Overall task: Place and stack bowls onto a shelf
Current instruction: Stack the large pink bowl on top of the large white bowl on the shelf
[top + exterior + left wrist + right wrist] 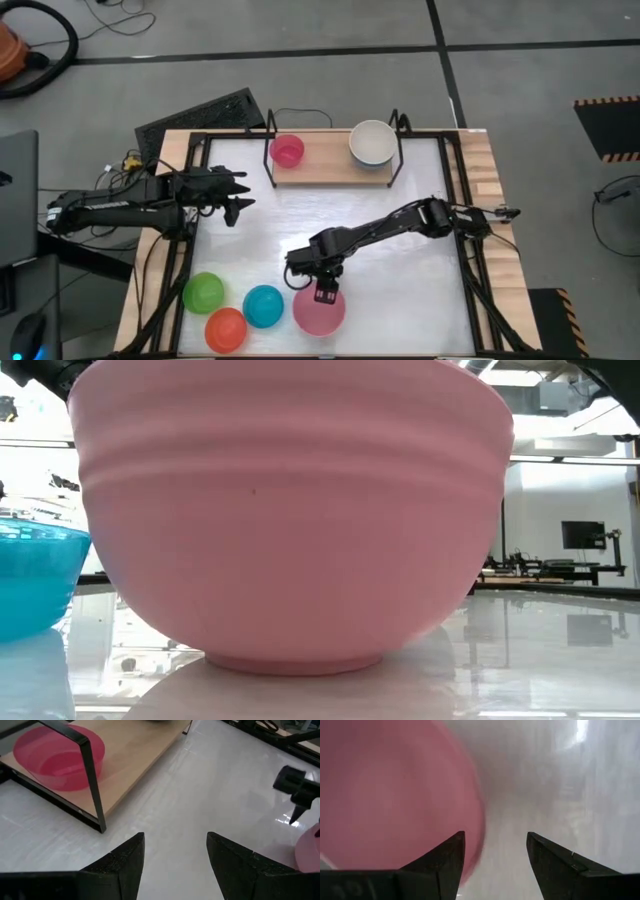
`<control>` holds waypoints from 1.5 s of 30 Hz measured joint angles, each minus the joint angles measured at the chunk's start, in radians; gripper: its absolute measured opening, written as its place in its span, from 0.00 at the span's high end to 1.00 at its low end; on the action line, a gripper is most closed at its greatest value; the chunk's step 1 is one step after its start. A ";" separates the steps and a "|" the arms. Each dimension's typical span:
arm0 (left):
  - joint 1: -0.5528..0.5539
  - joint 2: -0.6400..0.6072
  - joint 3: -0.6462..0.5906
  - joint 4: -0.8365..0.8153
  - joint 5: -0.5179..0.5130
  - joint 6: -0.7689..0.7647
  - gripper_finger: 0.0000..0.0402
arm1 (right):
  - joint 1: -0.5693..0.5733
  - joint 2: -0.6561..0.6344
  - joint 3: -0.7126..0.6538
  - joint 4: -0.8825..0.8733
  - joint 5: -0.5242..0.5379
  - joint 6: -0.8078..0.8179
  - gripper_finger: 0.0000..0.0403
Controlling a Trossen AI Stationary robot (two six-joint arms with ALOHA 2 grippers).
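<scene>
Pink bowl [319, 310] sits upright on bench near front edge, right pincer [326, 293] spread over its rim for a grab; left pincer [240, 196] spread, waiting near shelf [330, 170].

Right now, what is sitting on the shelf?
On the shelf stand two bowls, apart: a magenta bowl at one end and a cream-white bowl at the other. Both look empty from above; the board beneath each is hidden.
</scene>
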 joint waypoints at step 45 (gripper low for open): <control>0.000 0.000 0.000 -0.004 -0.157 -0.264 0.50 | -0.100 0.002 0.002 0.110 0.073 -0.408 0.46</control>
